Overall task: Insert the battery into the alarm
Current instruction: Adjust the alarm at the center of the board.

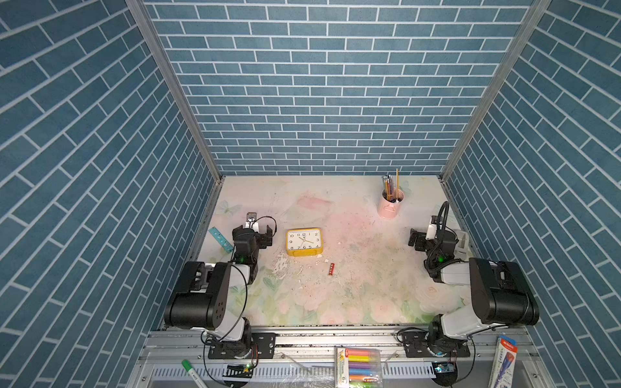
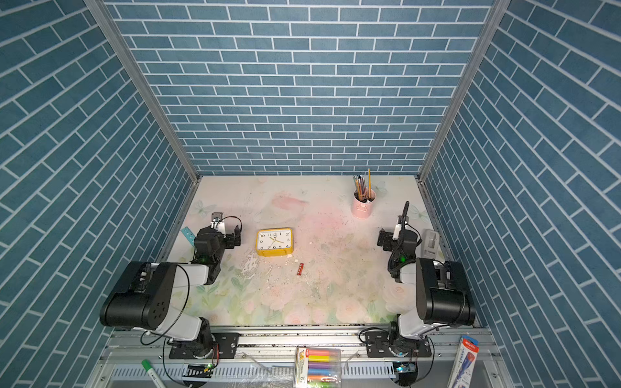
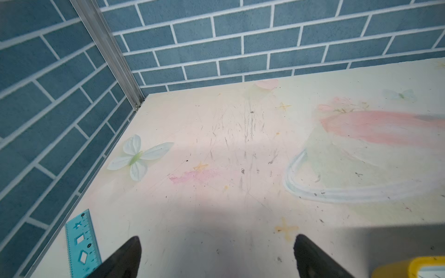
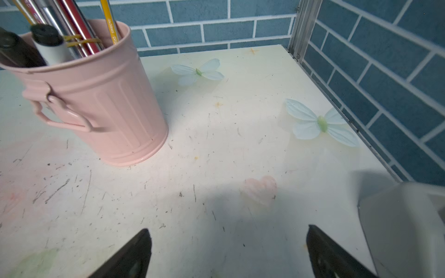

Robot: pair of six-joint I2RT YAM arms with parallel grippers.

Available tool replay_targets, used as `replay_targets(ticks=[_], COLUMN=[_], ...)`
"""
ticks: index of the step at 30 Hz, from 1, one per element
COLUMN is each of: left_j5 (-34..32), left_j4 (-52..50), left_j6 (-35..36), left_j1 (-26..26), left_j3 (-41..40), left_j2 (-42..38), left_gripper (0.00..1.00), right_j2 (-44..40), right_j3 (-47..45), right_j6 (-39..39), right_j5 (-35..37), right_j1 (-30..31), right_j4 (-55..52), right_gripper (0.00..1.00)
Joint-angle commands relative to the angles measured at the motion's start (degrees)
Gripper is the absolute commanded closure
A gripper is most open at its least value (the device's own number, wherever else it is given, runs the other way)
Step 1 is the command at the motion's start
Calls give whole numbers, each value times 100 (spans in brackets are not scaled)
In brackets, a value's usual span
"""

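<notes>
Found a floral table filling the lower centre of both top views, hemmed in by blue brick-patterned walls. Saw the left gripper at centre left with jaws spread wide over bare tabletop, holding nothing, and the right gripper at centre right, likewise spread and empty. Noted the alarm with its dial facing up, just right of the left gripper but apart from it. Caught its yellow corner at the lower right of the left wrist view. Spotted a pink pencil cup upright toward the table's upper right, well apart from the alarm. Picked out a teal ruler at the table's left edge, beside the left gripper. Found the battery lying flat just below and right of the alarm, not touching it — clear of both grippers.
</notes>
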Motion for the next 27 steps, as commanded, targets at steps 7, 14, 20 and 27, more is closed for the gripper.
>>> replay_targets(ticks=[7, 14, 20, 27], left_j5=[59, 56, 59, 60], left_j4=[-26, -31, -51, -45], left_j6=[-2, -5, -4, -5], left_j1=[41, 41, 41, 41], left_j3=[67, 60, 71, 69], left_j2=[60, 60, 59, 60], left_gripper=[1, 1, 1, 1], right_j2=[51, 63, 69, 69], right_j3=[140, 149, 166, 166], right_j6=[-212, -203, -139, -139], right_j5=[16, -1, 46, 53], right_j1=[32, 24, -11, -9], right_j4=[156, 153, 118, 126], right_gripper=[1, 1, 1, 1])
